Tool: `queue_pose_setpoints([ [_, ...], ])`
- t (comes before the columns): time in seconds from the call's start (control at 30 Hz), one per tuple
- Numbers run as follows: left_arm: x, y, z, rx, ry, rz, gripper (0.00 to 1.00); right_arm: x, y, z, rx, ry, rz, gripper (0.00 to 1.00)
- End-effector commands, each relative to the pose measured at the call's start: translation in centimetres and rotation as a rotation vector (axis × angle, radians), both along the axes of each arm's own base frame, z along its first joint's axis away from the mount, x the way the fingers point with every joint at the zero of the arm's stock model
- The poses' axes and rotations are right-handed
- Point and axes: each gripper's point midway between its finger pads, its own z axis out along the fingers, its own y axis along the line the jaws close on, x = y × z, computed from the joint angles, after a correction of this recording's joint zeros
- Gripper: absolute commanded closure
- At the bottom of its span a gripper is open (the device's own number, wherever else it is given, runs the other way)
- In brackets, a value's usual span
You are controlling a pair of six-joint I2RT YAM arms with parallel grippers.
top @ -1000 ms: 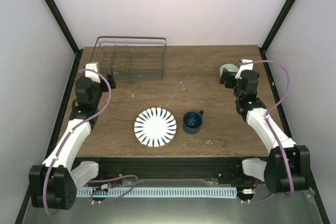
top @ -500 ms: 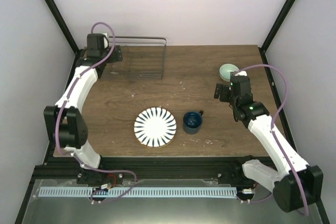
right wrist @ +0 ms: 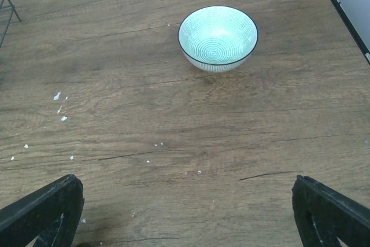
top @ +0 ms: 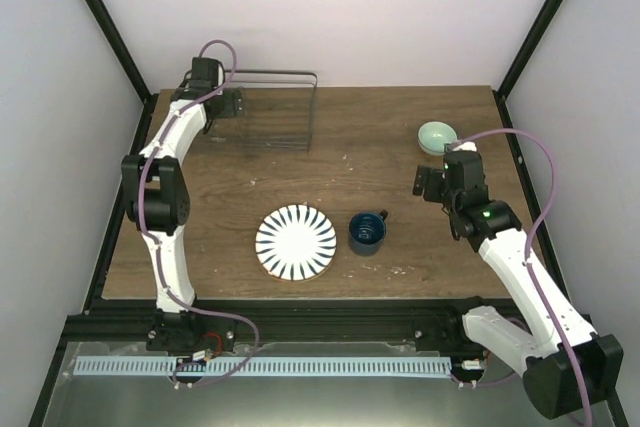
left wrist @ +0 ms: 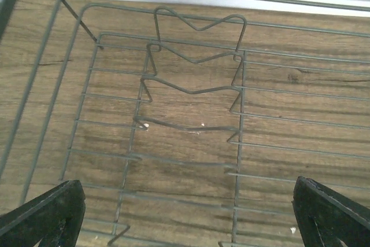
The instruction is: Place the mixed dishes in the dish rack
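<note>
The dish rack [top: 262, 113], dark thin wire, stands empty at the back left; its bent wire dividers [left wrist: 193, 88] fill the left wrist view. My left gripper [top: 233, 104] hovers over the rack's left part, open [left wrist: 188, 215], nothing between its fingers. The white plate with dark blue stripes [top: 296, 241] lies flat at the table's front centre. To its right the dark blue mug [top: 367, 232] stands upright. The small mint-green bowl [top: 437, 134] sits at the back right, upright [right wrist: 218, 37]. My right gripper [top: 428, 183] is open [right wrist: 188, 215], a short way on the near side of the bowl.
The wooden table [top: 250, 187] is bounded by black frame posts [top: 110, 47] and white walls at back and sides. A corner of the rack [right wrist: 6, 1] shows at the right wrist view's top left. White crumbs [right wrist: 60, 108] dot the wood.
My left arm has swung from the table's left side up over the rack, its jaws widening. My right gripper has drawn back from the bowl toward the near side.
</note>
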Motion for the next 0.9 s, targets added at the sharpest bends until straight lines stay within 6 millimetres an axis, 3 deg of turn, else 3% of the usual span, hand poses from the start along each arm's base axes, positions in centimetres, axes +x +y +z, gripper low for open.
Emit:
queue_pose_setpoints([
  [0.0,1.6,1.0,-0.5,-0.015,0.006,-0.005,0.0,-0.5,0.2,2.0,0.029,-0.036,-0.002,0.0],
  [0.27,2.9,1.7,-2.7,-0.024,0.063,-0.025,0.0,-0.6,0.2,2.4,0.03,-0.035,0.0,0.0],
  [0.47,2.7,1.3,-5.8,-0.039,0.133,-0.035,0.0,-0.7,0.1,2.2,0.027,-0.023,-0.002,0.0],
  [0.87,2.1,0.3,-9.5,-0.043,0.221,-0.058,0.0,-0.7,0.0,2.6,0.019,-0.026,-0.002,0.0],
])
